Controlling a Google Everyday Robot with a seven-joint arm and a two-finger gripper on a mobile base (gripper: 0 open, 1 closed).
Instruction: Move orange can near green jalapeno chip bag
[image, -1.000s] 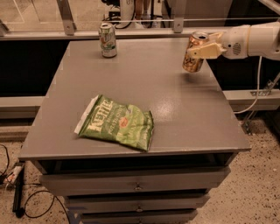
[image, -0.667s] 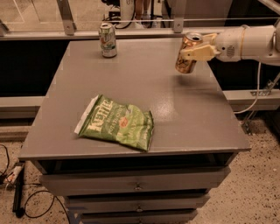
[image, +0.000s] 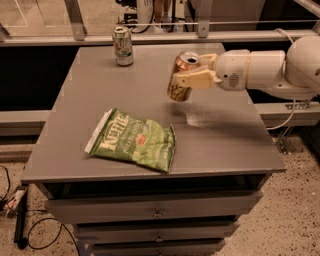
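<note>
My gripper (image: 192, 79) is clamped on the small orange-gold drink can (image: 178, 86). I hold it tilted in the air over the grey table (image: 225, 135), silver top leaning toward my wrist. The flat crinkled light-green chip bag (image: 135, 142) lies well apart, nearer the front edge and to the camera's left. The drawers (image: 155, 210) below are shut, their contents hidden.

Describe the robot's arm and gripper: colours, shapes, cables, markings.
The arm is glossy white: a thick cylinder running into a rounded joint at the right. The gripper, at the orange can above the table, has cream, flat, tapering fingers. A small dotted circle marks the wrist. A pale cable hangs below the joint.
</note>
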